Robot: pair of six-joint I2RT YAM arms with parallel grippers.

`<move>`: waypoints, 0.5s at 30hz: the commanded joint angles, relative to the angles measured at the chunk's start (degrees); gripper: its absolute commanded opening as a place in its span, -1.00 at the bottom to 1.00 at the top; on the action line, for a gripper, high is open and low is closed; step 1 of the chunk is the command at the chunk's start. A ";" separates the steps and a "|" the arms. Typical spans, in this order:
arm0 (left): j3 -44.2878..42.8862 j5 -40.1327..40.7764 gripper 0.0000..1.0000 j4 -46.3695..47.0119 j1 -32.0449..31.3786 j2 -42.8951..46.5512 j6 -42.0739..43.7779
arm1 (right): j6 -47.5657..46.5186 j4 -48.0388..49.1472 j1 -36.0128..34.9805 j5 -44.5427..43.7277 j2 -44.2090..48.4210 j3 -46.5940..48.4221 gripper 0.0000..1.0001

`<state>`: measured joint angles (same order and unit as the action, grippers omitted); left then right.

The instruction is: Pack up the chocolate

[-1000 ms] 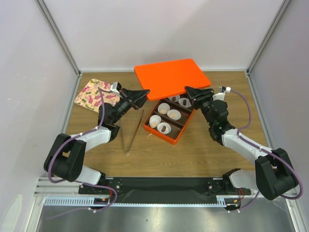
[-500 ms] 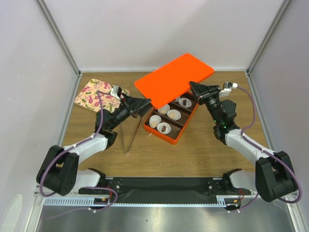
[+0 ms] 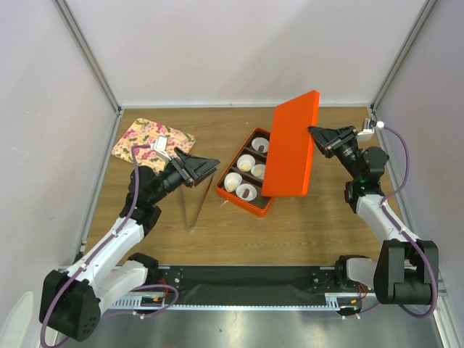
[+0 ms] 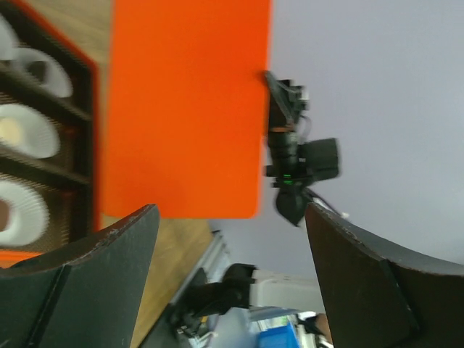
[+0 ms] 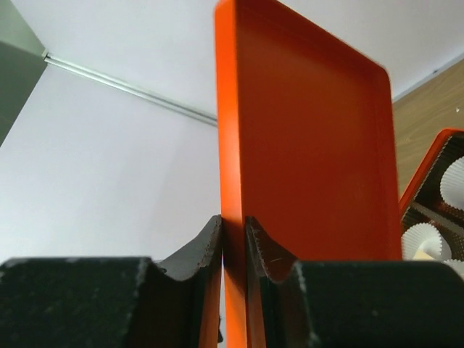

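The orange box (image 3: 255, 208) sits mid-table with several white paper cups (image 3: 246, 162) in its compartments. Small chocolate pieces lie in some cups: a dark one (image 3: 246, 193) and a pale golden one (image 4: 10, 130). The orange lid (image 3: 291, 156) stands nearly on edge over the box's right side. My right gripper (image 3: 314, 133) is shut on the lid's right rim (image 5: 233, 145); its jaws pinch the rim from both sides. Left of the box, my left gripper (image 3: 213, 165) is open and holds nothing. It is apart from the lid (image 4: 181, 109).
Metal tongs (image 3: 196, 201) lie on the wood just left of the box, below the left gripper. A floral pouch (image 3: 148, 141) rests at the back left. White walls enclose the table at the back and on both sides.
The lid went from being held in the air by both grippers over the back of the box to standing on edge, carried up and right by the right gripper. The left gripper opened, let go of the lid and drew back left.
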<state>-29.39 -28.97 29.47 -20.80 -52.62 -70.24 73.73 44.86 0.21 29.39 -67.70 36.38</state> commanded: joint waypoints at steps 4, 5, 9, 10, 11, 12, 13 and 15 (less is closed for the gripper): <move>-7.60 -1.96 0.73 -12.24 4.09 -1.60 11.42 | 2.46 6.38 1.29 9.80 2.31 3.25 -1.00; -9.44 -3.10 0.74 -11.99 4.62 -2.74 11.87 | 3.60 7.25 1.20 10.07 1.96 3.34 -1.00; -13.14 -11.97 0.73 -1.66 7.96 -12.64 8.99 | 12.12 16.62 0.41 10.17 -0.67 3.96 -1.00; -14.02 -15.47 0.75 0.30 8.57 -14.60 8.46 | 15.09 18.14 0.23 9.90 -1.11 4.22 -1.00; -16.55 -16.98 0.75 1.89 8.58 -16.44 8.36 | 16.51 20.51 -0.03 9.73 -1.55 4.75 -1.00; -17.89 -18.04 0.75 3.90 8.58 -18.46 8.54 | 17.49 21.23 -0.03 9.55 -1.82 5.27 -1.00; -19.81 -19.44 0.75 5.06 8.41 -21.18 8.28 | 18.71 21.75 -1.86 9.55 -2.17 5.80 -1.00; -20.97 -19.81 0.78 8.21 8.49 -23.48 7.40 | 19.25 22.29 -3.62 8.94 -2.17 7.30 -1.00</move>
<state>-46.59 -42.83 29.06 -12.58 -74.08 -62.59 87.22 57.23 -0.91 38.44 -70.35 39.00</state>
